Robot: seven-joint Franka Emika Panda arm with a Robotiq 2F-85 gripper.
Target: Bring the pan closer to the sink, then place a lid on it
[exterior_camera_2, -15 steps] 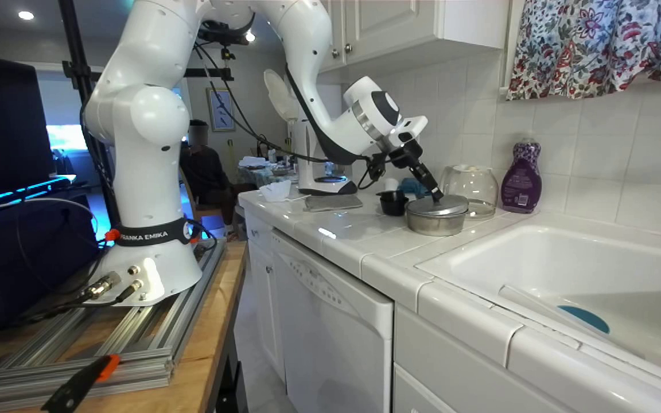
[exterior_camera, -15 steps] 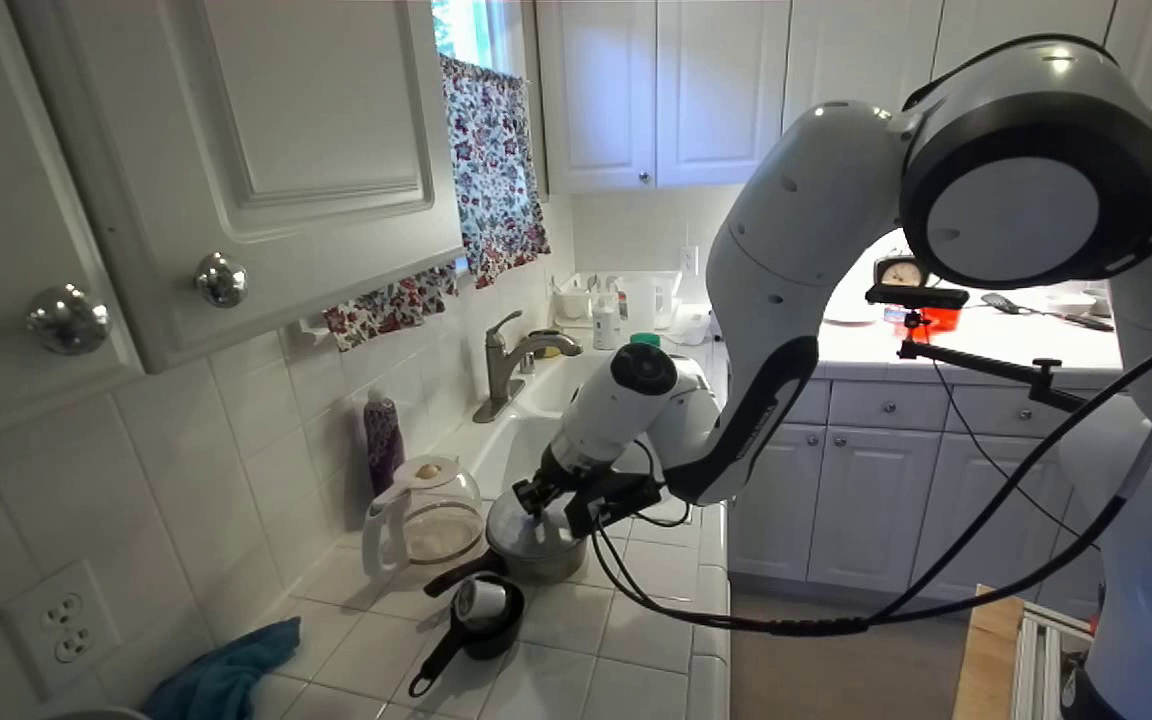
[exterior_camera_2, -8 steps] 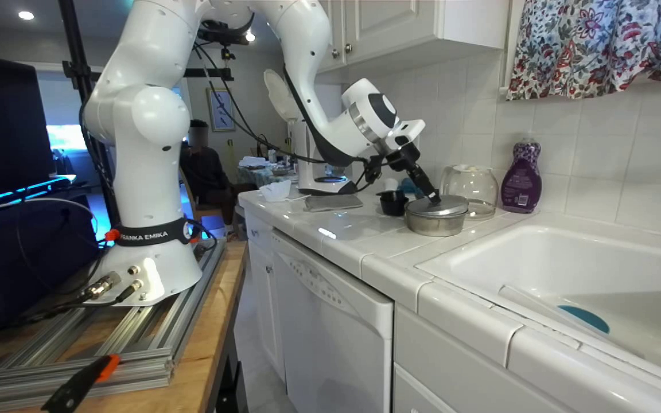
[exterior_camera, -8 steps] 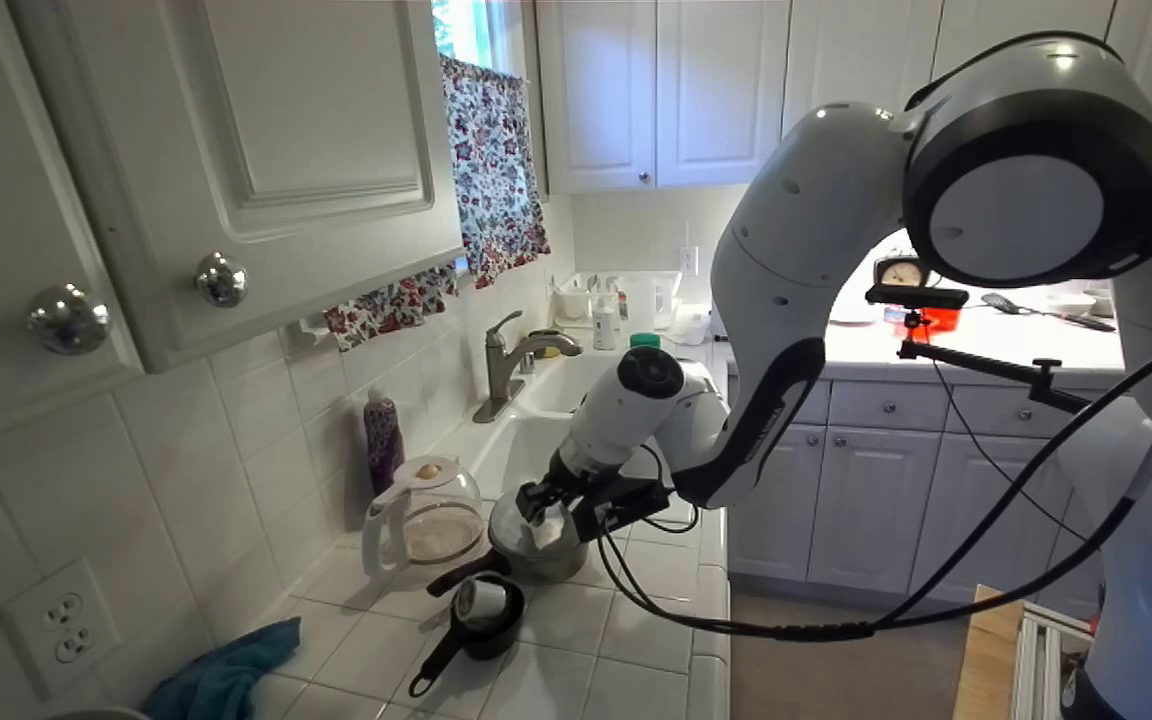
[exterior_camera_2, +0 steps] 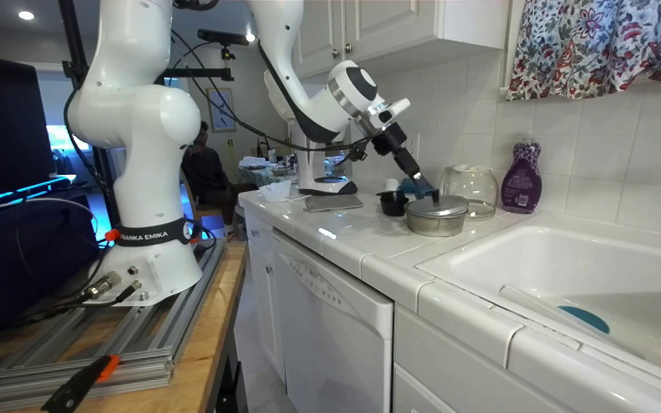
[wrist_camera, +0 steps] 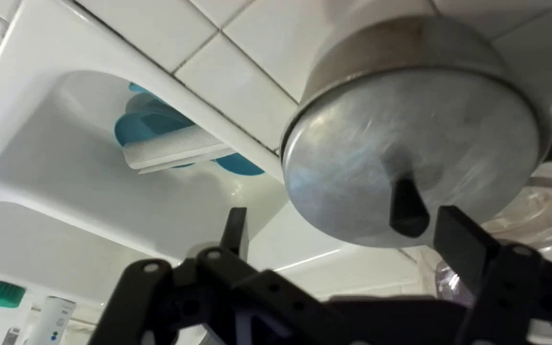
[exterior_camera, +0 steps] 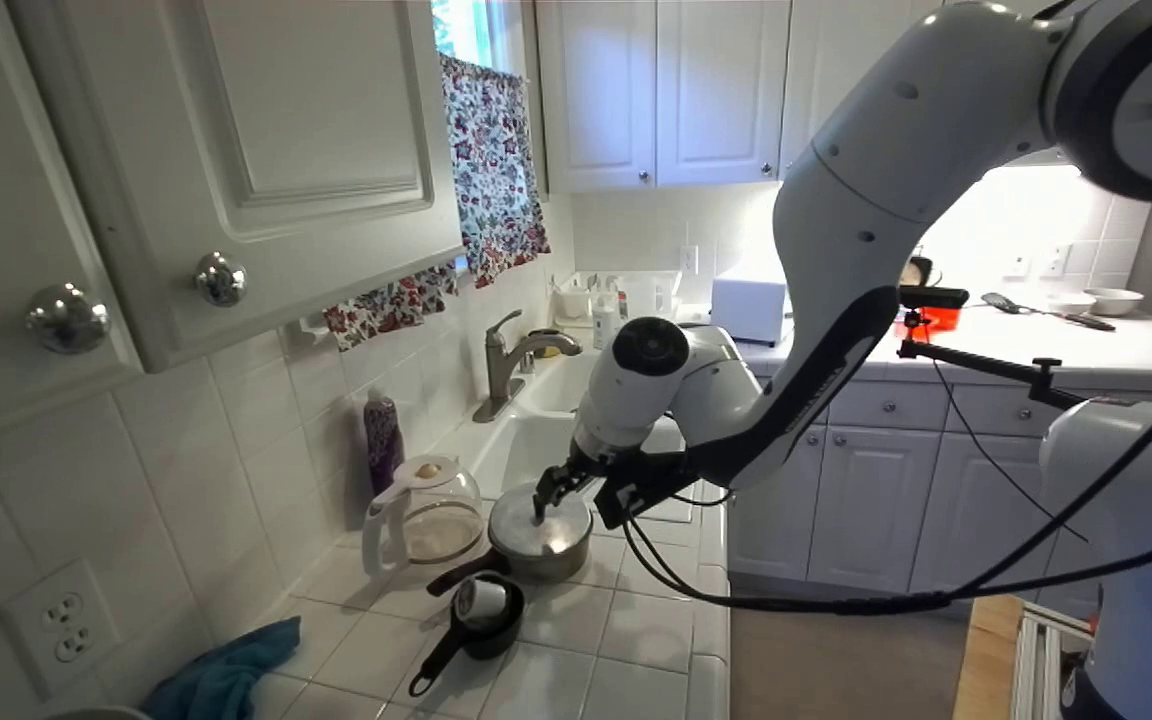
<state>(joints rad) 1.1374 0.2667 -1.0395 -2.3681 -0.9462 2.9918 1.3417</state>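
Observation:
On the tiled counter beside the white sink stands the round metal pan, its black handle pointing away from the basin. A grey metal lid lies on the pan and covers its inside. The lid's black knob sticks up from its middle. My gripper is open, its fingers wide apart with nothing held between them. In the wrist view the knob appears between the fingers, nearer the right one, and apart from both. In an exterior view the gripper hangs just above and behind the knob.
A small black skillet holding a white cup sits close to the pan handle. Against the wall are a glass carafe and a purple bottle. A faucet rises behind the sink. A blue cloth lies farther along.
The fingers have spread open from around the lid's knob. My arm has drawn back and up, toward the robot's base. Lid and pan have stayed in place.

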